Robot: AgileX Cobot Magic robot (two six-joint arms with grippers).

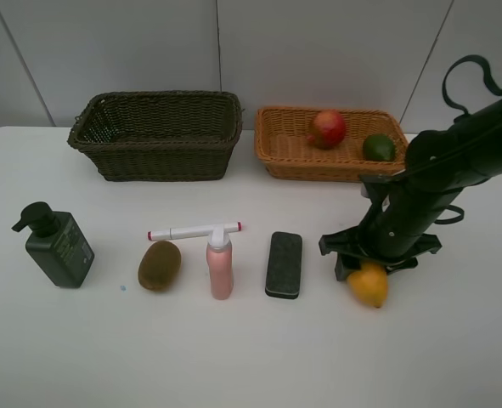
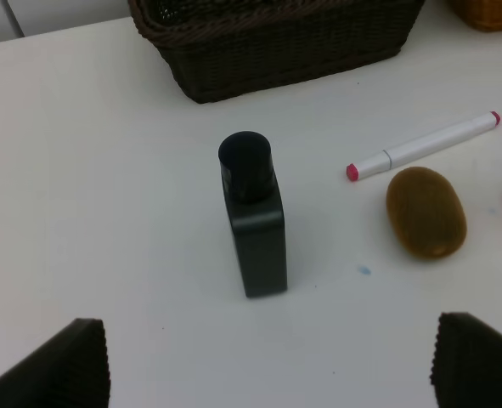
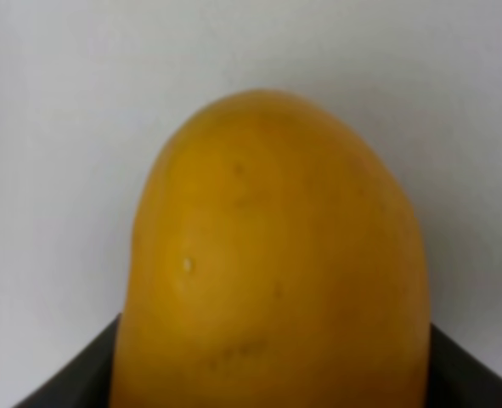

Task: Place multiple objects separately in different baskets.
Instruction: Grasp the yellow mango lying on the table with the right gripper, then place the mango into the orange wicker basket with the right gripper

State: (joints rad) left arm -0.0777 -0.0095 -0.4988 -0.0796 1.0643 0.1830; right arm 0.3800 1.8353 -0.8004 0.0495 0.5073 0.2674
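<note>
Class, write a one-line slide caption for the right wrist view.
Close-up: yellow mango fills the frame between dark gripper fingers, white table behind.

White table (image 1: 234, 357): pump bottle (image 1: 59, 248), kiwi (image 1: 159, 264), eraser (image 1: 284, 264), mango (image 1: 369, 286).

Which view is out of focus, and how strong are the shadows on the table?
Right wrist view: the yellow mango fills the frame and looks soft, with blurred edges. Left wrist view: sharp; the dark green pump bottle casts only a faint shadow. Exterior high view: even, diffuse light, with weak shadows.
</note>
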